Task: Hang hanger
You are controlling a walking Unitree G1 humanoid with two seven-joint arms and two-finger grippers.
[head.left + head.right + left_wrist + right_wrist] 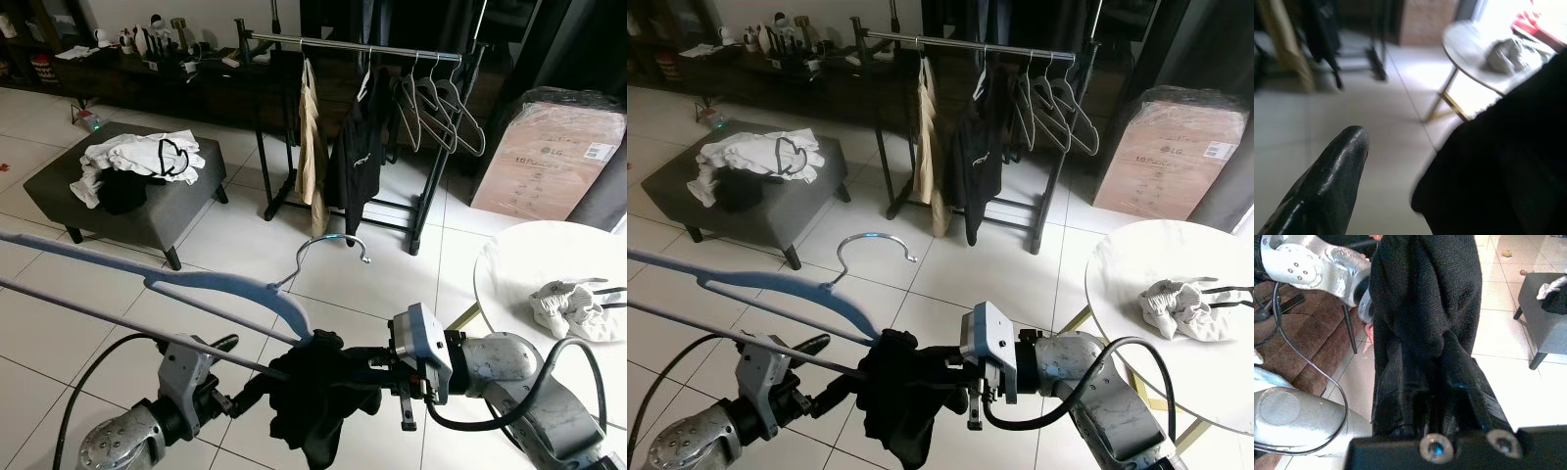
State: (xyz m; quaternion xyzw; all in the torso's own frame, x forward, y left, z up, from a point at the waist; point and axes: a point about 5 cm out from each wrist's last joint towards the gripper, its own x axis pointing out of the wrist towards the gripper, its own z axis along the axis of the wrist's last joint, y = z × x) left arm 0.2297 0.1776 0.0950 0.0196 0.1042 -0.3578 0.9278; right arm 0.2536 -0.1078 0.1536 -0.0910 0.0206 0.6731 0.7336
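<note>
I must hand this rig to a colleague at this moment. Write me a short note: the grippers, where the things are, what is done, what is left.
Right gripper: shut on the black garment, bunched low in front of the robot.
Left gripper: beside the same garment; whether it grips cannot be told.
Blue hanger: held across the front of the robot, hook pointing toward the clothes rack. The garment hangs at its right end.
Rack: across the tiled floor, with clothes and some bare hangers on its rail.
Done: hanger and garment are in hand.
Left: walk to the rack and put the hook over the rail.
</note>
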